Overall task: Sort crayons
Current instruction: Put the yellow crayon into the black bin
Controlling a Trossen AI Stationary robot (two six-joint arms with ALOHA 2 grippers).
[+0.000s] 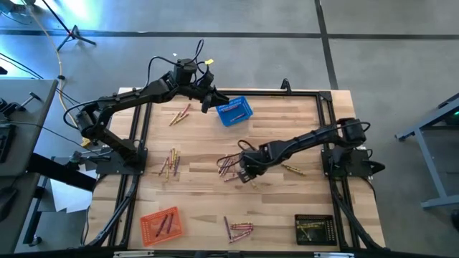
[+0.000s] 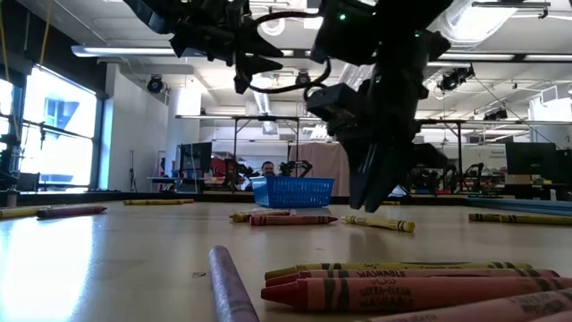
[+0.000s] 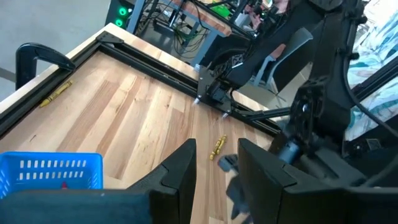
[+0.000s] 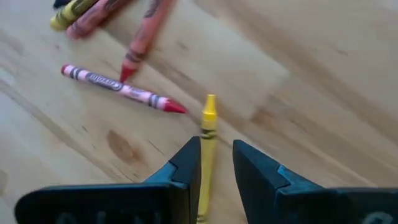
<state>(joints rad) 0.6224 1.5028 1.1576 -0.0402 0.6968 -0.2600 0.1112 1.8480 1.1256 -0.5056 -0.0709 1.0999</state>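
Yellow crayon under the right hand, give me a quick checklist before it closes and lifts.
1. Yellow crayon lies between the right hand fingers: ok.
2. Right hand open around it, not yet gripping: ok.
3. Pink crayon lies apart from the fingers: ok.
4. Left hand sits away by the blue basket, clear of the right arm: ok.
5. Black basket already holds yellow crayons, a likely target: ok.
6. Fingertips touching the table: cannot tell.

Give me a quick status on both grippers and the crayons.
Right gripper down at the table, open around a yellow crayon. Left gripper open, empty, beside the blue basket. Nothing blocking.
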